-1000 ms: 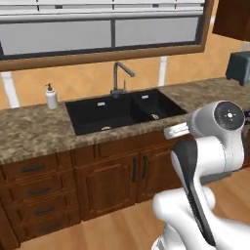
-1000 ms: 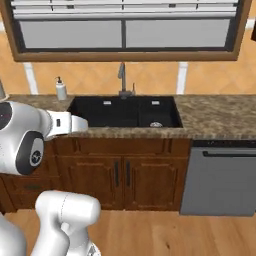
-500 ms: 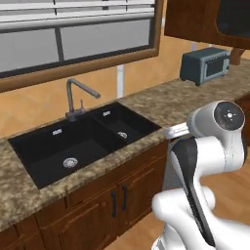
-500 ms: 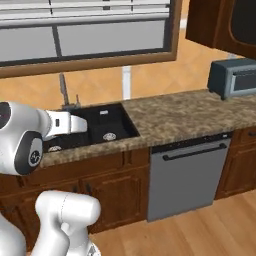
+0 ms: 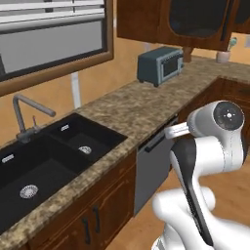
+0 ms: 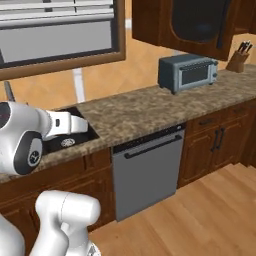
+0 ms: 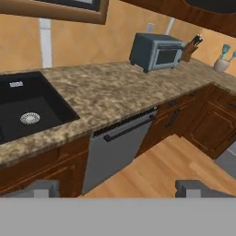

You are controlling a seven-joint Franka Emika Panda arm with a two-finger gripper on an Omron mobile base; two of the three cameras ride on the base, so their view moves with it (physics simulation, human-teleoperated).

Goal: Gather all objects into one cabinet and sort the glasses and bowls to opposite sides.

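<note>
Gripper (image 7: 117, 188) empty, jaws spread wide, held off the granite counter (image 7: 106, 90). No bowls or cups in sight; wall cabinet (image 6: 192, 22) at 1 o'clock, doors closed. Risk: arm clips the toaster oven (image 6: 187, 72) or door edge when reaching up, since clearance looks tight.

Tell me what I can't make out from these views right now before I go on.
- Wall cabinet: its top is cut off by the upper edge in both base views, and the dark pane hides the inside.
- Utensil holder: too small to tell which teal utensils it holds.
- Sink: its left part is cut off by the left base view's edge.
- Gripper: open, tips alone visible.
</note>
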